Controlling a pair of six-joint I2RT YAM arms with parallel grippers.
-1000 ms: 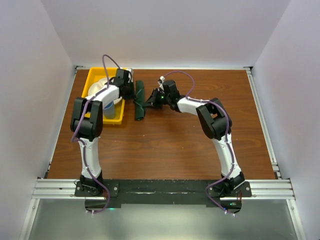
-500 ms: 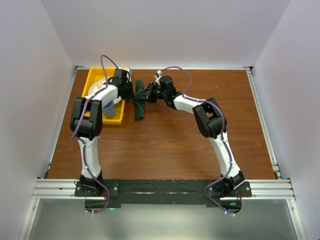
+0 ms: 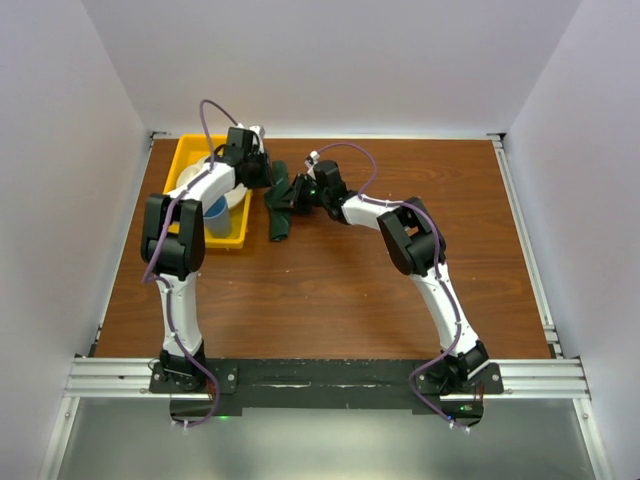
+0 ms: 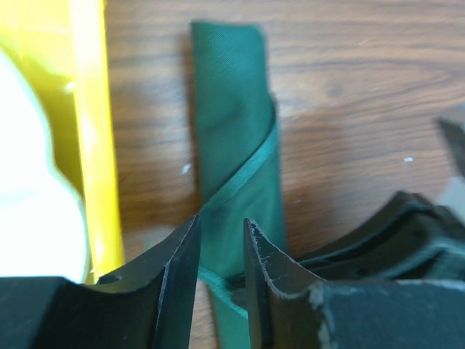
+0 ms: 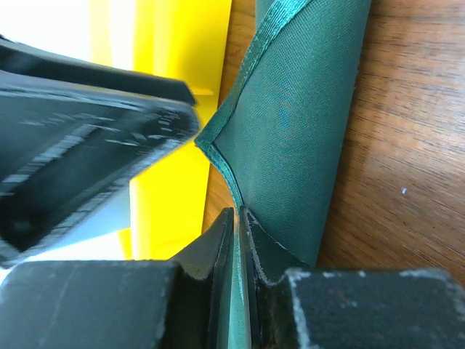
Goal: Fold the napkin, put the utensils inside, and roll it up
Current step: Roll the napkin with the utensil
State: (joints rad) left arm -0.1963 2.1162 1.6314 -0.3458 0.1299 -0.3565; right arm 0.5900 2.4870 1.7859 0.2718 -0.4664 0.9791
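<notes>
Beside the napkin [image 3: 279,222], a yellow tray [image 3: 185,149] holds a cup [image 3: 217,219].

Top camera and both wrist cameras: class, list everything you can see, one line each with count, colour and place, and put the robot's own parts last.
napkin: one, dark green, long narrow bundle on the table just right of the tray, one hemmed edge lifted
tray: one, yellow, far left of the table
plate: one, white, inside the tray
cup: one, blue, in the tray's near end
table: one, brown wood, under everything
left arm: one, white and black, reaching over the tray
right arm: one, white and black, reaching to the napkin
left claw: one, black, jaws apart over the napkin
right claw: one, black, pinched on the napkin's hem
</notes>
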